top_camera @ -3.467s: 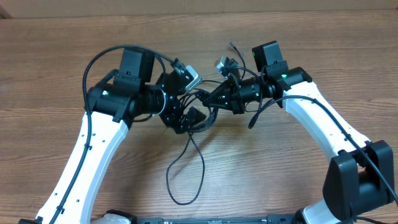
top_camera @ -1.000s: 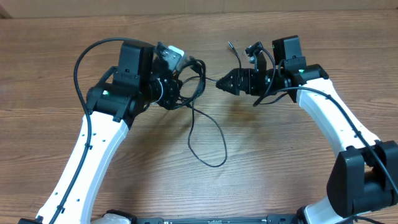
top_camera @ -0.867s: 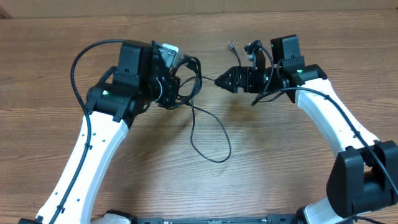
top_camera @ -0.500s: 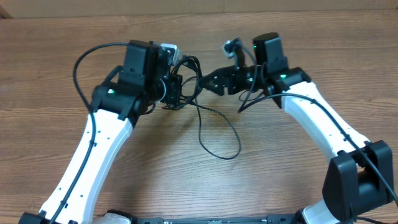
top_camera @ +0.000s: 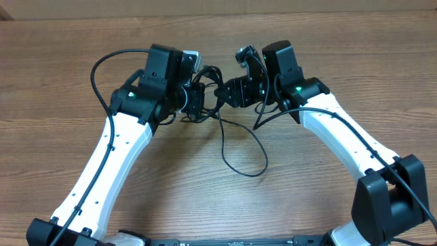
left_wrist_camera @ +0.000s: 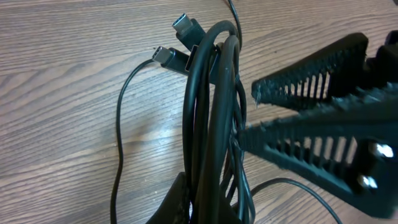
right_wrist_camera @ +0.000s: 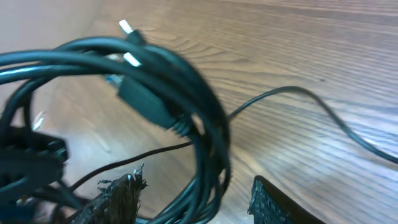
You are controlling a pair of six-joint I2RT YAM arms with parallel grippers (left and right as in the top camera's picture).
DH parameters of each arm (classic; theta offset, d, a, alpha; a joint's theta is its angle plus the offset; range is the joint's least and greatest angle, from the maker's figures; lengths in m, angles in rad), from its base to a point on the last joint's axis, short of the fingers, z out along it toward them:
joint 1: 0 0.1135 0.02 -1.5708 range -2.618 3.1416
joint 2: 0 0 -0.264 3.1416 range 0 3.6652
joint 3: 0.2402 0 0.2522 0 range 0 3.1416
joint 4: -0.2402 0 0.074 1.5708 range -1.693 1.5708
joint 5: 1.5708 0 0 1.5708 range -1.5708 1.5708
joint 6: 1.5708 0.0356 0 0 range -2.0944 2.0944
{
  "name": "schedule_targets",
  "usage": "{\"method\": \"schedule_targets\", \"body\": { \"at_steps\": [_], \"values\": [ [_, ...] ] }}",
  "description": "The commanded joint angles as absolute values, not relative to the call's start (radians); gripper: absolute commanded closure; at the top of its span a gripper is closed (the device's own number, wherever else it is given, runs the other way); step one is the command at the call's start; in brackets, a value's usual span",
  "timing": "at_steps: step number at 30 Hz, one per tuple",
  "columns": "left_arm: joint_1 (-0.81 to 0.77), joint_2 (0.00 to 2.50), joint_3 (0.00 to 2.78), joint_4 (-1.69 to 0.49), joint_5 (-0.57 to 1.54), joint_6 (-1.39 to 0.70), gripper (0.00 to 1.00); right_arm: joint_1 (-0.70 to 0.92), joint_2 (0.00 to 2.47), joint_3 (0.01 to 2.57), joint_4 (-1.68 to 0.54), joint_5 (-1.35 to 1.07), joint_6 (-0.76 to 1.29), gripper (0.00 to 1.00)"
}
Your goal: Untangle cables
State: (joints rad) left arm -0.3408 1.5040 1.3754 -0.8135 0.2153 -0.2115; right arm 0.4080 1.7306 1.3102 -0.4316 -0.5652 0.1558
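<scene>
The cables (top_camera: 208, 92) form a black coiled bundle held up between the two arms at the table's back middle. My left gripper (top_camera: 194, 100) is shut on the bundle (left_wrist_camera: 211, 112); two plug ends (left_wrist_camera: 183, 26) stick out at its top. One loose strand (top_camera: 246, 160) hangs down and loops over the table. My right gripper (top_camera: 222, 91) faces the left one with its jaws apart around the bundle's strands (right_wrist_camera: 208, 168). There is a gap on each side, so the right gripper (right_wrist_camera: 194, 202) is open. Its ridged fingers (left_wrist_camera: 311, 93) show in the left wrist view.
The wooden table (top_camera: 328, 41) carries only the arms and cables. Thick black arm wires arc over the left arm (top_camera: 102, 65) and beside the right arm (top_camera: 273, 113). The table's far edge (top_camera: 218, 14) lies close behind both grippers.
The right gripper has moved left onto the bundle and its jaws have widened. The left gripper has moved toward the table's far edge with the bundle, and the hanging loop swung right.
</scene>
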Motion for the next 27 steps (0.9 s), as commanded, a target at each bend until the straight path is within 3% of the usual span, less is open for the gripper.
{"method": "schedule_targets", "body": {
  "at_steps": [1, 9, 14, 17, 21, 27],
  "values": [
    [-0.348, 1.501, 1.381, -0.803, 0.265, -0.233, 0.96, 0.409, 1.703, 1.337, -0.427, -0.504, 0.149, 0.43],
    [-0.348, 1.501, 1.382, -0.794, 0.308, -0.233, 0.96, 0.409, 1.703, 1.337, -0.430, -0.446, 0.149, 0.45],
    [-0.348, 1.501, 1.382, -0.778, 0.324, -0.233, 0.96, 0.411, 1.703, 1.337, -0.440, -0.446, 0.149, 0.74],
    [-0.348, 1.501, 1.382, -0.773, 0.330, -0.233, 0.96, 0.411, 1.703, 1.337, -0.447, -0.446, 0.149, 0.86],
    [-0.348, 1.501, 1.382, -0.769, 0.320, -0.233, 0.96, 0.411, 1.704, 1.337, -0.458, -0.446, 0.149, 0.96],
    [-0.347, 1.502, 1.382, -0.768, 0.242, -0.271, 0.96, 0.411, 1.703, 1.337, -0.468, -0.446, 0.148, 0.96]
  ]
}}
